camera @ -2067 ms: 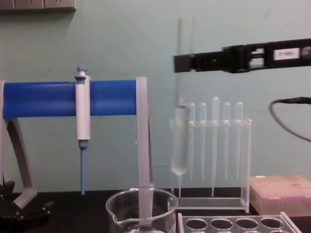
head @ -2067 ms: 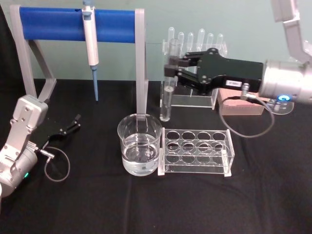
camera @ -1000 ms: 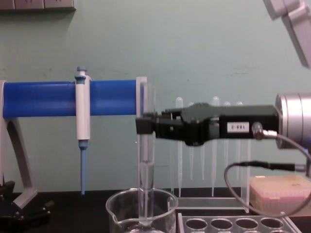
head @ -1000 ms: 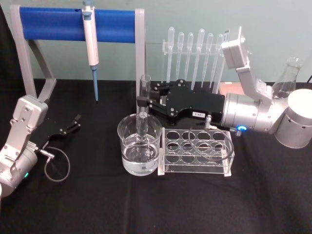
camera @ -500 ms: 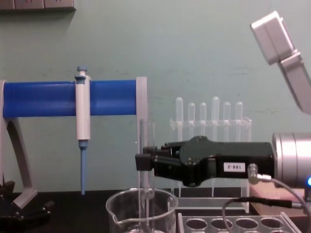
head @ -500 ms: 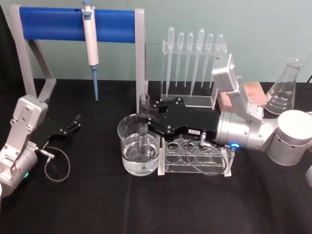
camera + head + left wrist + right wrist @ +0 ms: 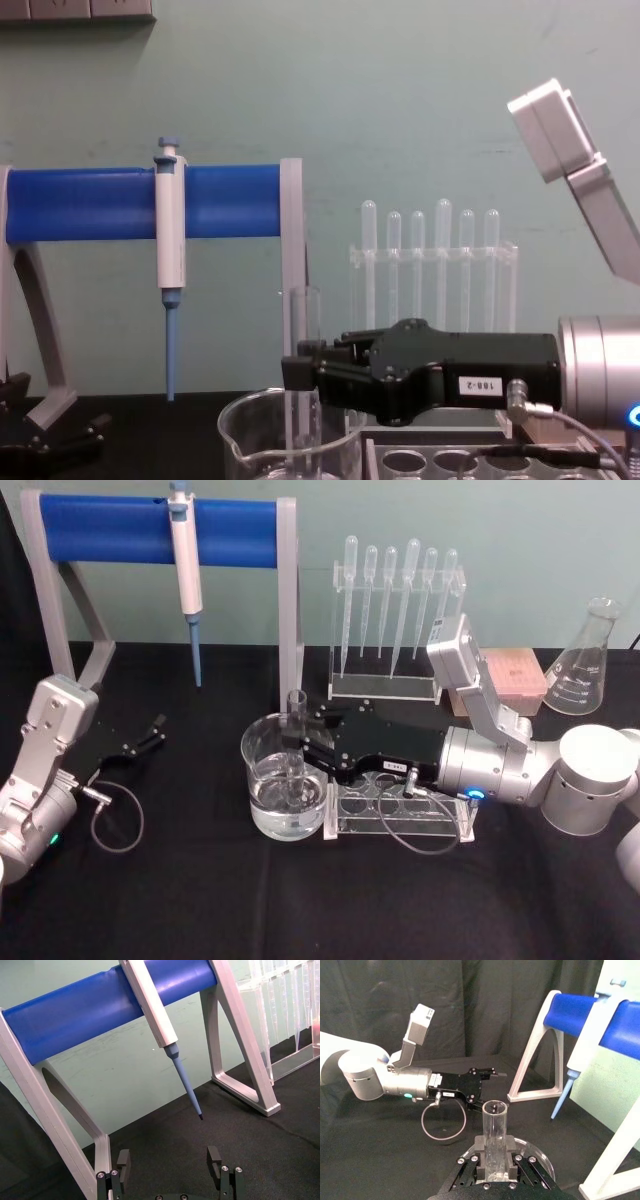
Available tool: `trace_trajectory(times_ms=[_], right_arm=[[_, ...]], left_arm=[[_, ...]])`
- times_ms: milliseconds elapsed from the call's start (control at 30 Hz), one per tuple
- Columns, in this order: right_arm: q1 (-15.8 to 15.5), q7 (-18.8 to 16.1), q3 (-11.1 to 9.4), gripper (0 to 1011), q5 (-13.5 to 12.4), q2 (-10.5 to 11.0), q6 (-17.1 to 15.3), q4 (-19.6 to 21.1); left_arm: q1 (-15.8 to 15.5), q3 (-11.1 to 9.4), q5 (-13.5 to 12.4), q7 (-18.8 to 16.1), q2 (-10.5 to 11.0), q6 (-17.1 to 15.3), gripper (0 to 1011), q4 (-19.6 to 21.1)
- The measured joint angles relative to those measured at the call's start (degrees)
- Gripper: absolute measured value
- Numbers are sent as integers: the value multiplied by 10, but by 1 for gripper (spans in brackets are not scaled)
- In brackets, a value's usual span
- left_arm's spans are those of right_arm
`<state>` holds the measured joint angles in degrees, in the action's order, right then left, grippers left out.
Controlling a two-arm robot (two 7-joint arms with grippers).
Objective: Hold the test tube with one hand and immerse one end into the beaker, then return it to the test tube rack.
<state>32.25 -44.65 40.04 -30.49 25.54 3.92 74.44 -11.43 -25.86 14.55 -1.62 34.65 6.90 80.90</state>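
Starting with the head view: clamping the test tube (image 7: 297, 712) upright in the right gripper (image 7: 293, 742), fingers pinched on the glass a little below the open rim, leaving the round end free to hang down inside the beaker (image 7: 262, 780) at near centre. Seemingly dipping that end into the water pooled in the lower part, so judging the immersion step as the one in hand. Reaching in from the right over the test tube rack (image 7: 352, 815), sitting just right of the beaker, making for a short trip to it afterwards. Holding the left gripper (image 7: 150, 732) above the black table (image 7: 200, 900) well to the left, out of the way.

Turning to the left wrist view: showing the left gripper's fingers (image 7: 215, 1156) spread wide with nothing between them, facing the blue-tipped pipette (image 7: 186, 1080) hanging on its stand (image 7: 90, 1015).

Moving to the right wrist view: seeing the test tube (image 7: 494, 1130) standing straight between the two closed-in pads, squeezed from both sides so as not to tilt, with the beaker rim (image 7: 536, 1154) curving behind.

Ending with the chest view: holding the test tube (image 7: 303, 315) vertical, rim poking above the black fingers, lower part passing down through the beaker mouth (image 7: 250, 425); probably needing a straight lift clear of that rim before swinging right to a rack hole
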Motion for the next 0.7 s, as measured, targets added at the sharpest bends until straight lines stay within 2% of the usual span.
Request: trace_trajectory(times_ms=[700], right_arm=[[-7,-7,-10,233,17,-13,-7,-12]], left_arm=[[0,0,0,0,0,0,1000,0]])
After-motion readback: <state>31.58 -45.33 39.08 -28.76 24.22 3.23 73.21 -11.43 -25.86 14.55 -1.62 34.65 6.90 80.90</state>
